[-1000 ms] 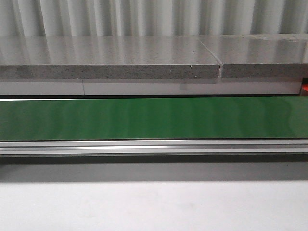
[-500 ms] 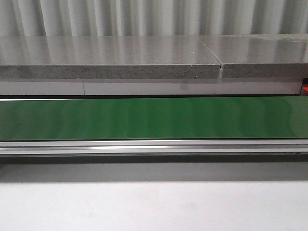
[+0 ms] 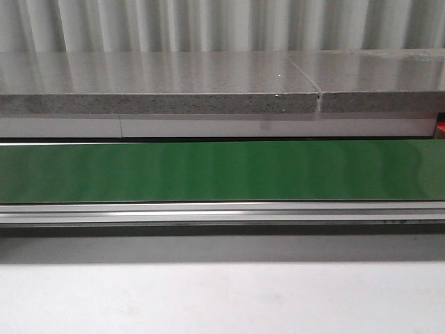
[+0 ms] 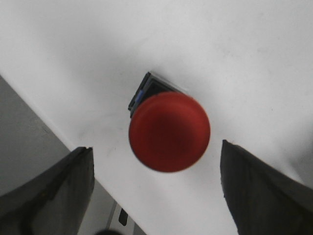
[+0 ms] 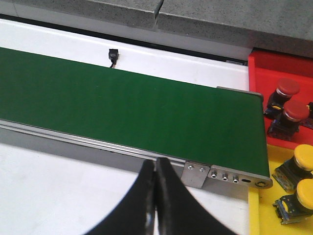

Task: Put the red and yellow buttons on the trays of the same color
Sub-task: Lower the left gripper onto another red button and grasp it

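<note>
The left end effector point(image 4: 156, 191) is spread wide, its two dark fingers point(image 4: 46, 196) standing to either side of a red button point(image 4: 169, 131) without touching it. The button stands on the white desk point(image 4: 234, 54), cap toward the camera, so only a corner of its black base shows. The right end effector point(image 5: 155, 205) is pressed closed with nothing between its fingers, above the desk just short of the green conveyor belt point(image 5: 122, 107). Beyond the belt's end, a red tray point(image 5: 274, 66) holds two red-capped buttons point(image 5: 286, 100), and a yellow tray point(image 5: 281, 159) holds two yellow-capped buttons point(image 5: 301, 181); both trays are cut off by the frame edge. The front view shows the belt and a grey stone ledge point(image 3: 160, 80); neither arm appears there.
</note>
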